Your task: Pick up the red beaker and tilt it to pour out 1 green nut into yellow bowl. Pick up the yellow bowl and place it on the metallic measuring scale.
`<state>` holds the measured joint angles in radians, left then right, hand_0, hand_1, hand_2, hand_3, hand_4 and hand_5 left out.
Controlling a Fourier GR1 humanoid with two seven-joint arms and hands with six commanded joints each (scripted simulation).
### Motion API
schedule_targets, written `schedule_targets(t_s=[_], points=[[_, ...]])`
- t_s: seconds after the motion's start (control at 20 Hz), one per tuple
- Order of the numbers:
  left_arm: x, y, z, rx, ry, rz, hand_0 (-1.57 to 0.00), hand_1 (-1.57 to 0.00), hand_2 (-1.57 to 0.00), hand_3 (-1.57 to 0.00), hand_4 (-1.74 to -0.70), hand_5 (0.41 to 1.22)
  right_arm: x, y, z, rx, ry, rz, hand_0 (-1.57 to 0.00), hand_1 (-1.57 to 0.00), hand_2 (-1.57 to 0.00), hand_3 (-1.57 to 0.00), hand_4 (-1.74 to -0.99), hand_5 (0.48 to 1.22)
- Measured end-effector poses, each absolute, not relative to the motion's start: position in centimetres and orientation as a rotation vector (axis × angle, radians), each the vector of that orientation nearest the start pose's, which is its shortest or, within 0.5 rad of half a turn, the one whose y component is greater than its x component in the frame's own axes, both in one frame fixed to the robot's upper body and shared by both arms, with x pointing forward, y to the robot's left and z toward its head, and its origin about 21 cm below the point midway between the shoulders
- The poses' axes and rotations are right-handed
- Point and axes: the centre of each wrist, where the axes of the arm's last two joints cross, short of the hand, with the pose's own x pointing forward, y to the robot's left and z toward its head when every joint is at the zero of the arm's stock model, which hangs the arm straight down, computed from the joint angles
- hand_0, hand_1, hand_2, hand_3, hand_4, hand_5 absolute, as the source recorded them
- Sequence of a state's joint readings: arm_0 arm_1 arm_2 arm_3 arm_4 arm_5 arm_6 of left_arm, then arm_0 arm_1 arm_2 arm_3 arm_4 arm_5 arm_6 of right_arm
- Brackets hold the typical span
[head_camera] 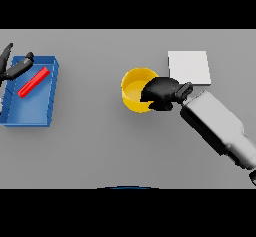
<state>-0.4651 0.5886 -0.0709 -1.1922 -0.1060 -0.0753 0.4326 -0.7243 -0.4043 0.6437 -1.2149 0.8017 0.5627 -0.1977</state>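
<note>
**Item count**

1 yellow bowl (135, 88). 1 blue tray (31, 112) w/ 1 red beaker (33, 81) lying in it. 1 white square scale (188, 66). 2 hands: left hand (11, 66), right hand (161, 92). All on 1 grey surface (100, 146). No nut visible from this angle.

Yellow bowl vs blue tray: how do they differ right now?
The yellow bowl is round; the blue tray is rectangular. The bowl sits mid-table with the right hand curled over its rim; the tray lies far left with the left hand open at its corner. The tray holds a red beaker. Both are open-topped.
</note>
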Motion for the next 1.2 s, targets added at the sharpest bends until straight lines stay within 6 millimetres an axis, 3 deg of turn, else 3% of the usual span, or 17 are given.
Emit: schedule_targets(t_s=[0.2, 0.4, 0.7, 1.0, 1.2], points=[[36.0, 33.9, 10.8, 0.575, -1.144, -0.474, 0.00, 0.00, 0.00, 0.00, -0.79, 0.702, 36.0, -15.3, 10.7, -0.404, -1.218, 2.068, -1.56, -1.56, -1.45, -1.20, -1.738, 1.219], [36.0, 34.1, 10.6, 0.558, -1.148, -0.463, 0.00, 0.00, 0.00, 0.00, -0.80, 0.704, 35.4, -14.5, 11.7, -0.428, -1.242, 2.051, -1.52, -1.57, -1.52, -1.18, -1.740, 1.219], [35.5, 34.1, 11.0, 0.549, -1.140, -0.442, 0.00, 0.00, 0.00, 0.00, -0.83, 0.733, 37.5, -17.9, 14.1, -0.588, -1.253, 1.942, -1.56, -1.57, -1.53, -1.16, -1.741, 1.221], [35.4, 33.5, 11.6, 0.544, -1.137, -0.434, 0.00, 0.00, 0.00, 0.00, -0.85, 0.758, 40.2, -21.7, 14.1, -0.712, -1.239, 1.816, -1.57, -1.57, -1.56, -1.15, -1.741, 1.221], [35.0, 33.1, 12.2, 0.549, -1.129, -0.415, 0.00, 0.00, 0.00, 0.00, -0.86, 0.768, 41.5, -22.9, 12.6, -0.759, -1.186, 1.740, -1.57, -1.57, -1.53, -1.16, -1.741, 1.221]])
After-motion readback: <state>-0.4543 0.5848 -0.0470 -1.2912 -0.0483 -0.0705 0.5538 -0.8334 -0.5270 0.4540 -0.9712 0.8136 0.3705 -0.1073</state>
